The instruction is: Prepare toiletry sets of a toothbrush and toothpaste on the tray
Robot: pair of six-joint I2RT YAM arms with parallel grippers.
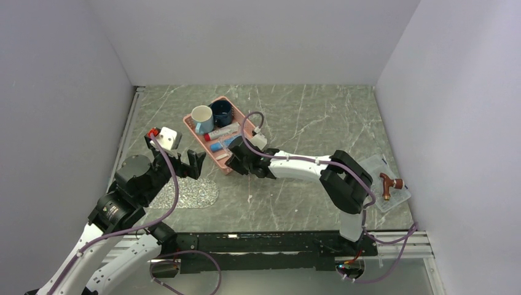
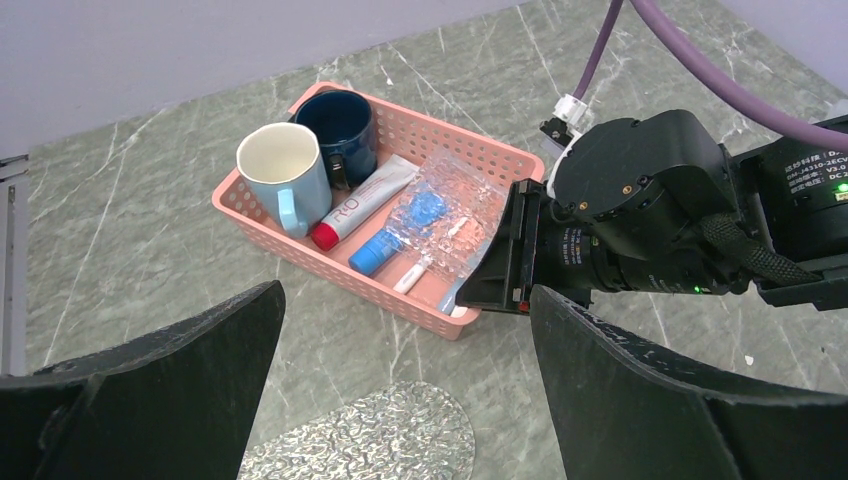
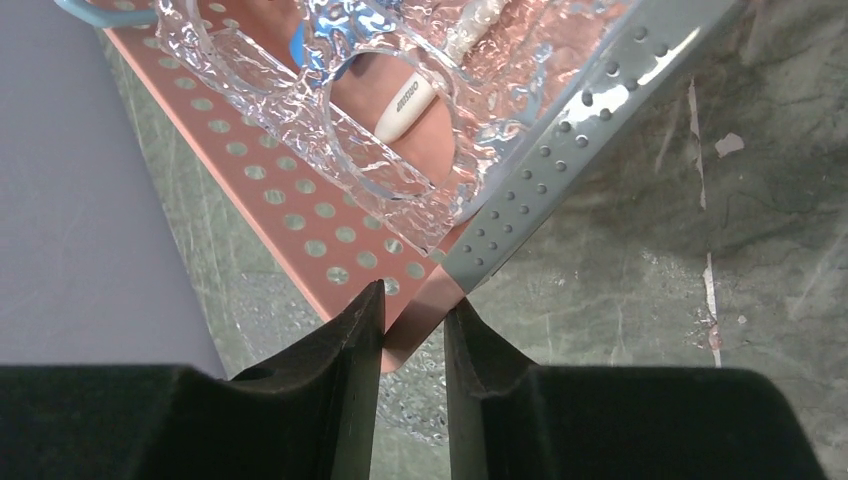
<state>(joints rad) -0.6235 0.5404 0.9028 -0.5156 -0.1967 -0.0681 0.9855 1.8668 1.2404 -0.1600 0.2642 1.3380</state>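
Pink basket (image 3: 300,230) rim pinched in yr right fingers (image 3: 412,305), left fingers (image 1: 191,165) gaping; jerk it & toothpaste (image 2: 365,200) could spill.

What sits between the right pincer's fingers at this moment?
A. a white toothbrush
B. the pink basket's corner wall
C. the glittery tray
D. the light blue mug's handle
B: in the right wrist view the right pincer straddles the corner of the pink basket, with one finger on each side of its wall.

Arm motor label (image 2: 815,172) reads "V3.0"; toothpaste (image 2: 362,203) lettering illegible.
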